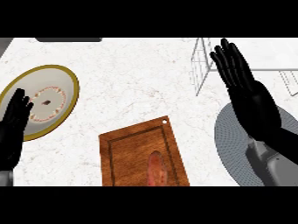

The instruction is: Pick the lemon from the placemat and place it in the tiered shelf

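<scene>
No lemon in view; prob. hidden under the right forearm, on the grey mat [232,140]. Right hand [251,103] is flat, fingers straight, holding nothing, betw. mat and wire shelf [206,65], so the pick looks not yet done. Left hand [9,127] rests open at lower left, partly over the plate [48,76], out of the way. Board [132,148] w/ a reddish item [155,168] lies mid counter [138,74].

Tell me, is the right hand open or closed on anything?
Open. The right hand has straight fingers, stretched out above the grey placemat, and nothing shows held in them.
</scene>
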Robot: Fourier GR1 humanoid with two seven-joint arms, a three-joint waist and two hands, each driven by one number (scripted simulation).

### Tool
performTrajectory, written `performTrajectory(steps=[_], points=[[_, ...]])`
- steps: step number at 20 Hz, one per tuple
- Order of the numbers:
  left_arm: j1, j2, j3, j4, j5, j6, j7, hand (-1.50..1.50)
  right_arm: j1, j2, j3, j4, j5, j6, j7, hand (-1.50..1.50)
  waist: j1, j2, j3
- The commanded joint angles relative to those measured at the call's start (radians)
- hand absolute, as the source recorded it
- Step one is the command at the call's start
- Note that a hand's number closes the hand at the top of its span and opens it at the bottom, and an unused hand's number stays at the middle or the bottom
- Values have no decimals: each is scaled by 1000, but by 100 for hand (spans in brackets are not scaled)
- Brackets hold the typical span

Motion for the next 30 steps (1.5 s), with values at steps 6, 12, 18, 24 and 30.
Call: performTrajectory(steps=[6, 12, 18, 24, 30], points=[[124, -40, 10, 108, 87, -26, 116, 0, 312, -279, -398, 85, 48, -149, 32, 150, -182, 0, -20], [87, -83, -36, 175, 138, -107, 118, 0, 580, -334, -569, 277, -33, -128, 87, -150, -110, -1, -20], [24, -66, -19, 237, 150, -158, 124, 0, 856, -430, -658, 140, -116, 162, -45, -150, -66, -5, -21], [-40, -82, -33, 268, 128, -154, 147, 0, 994, -489, -698, -110, -160, 258, 129, -150, -50, -3, -23], [-28, -95, -43, 265, 116, -167, 132, 0, 1028, -528, -698, -358, -125, 178, 441, -150, -26, 1, -23]])
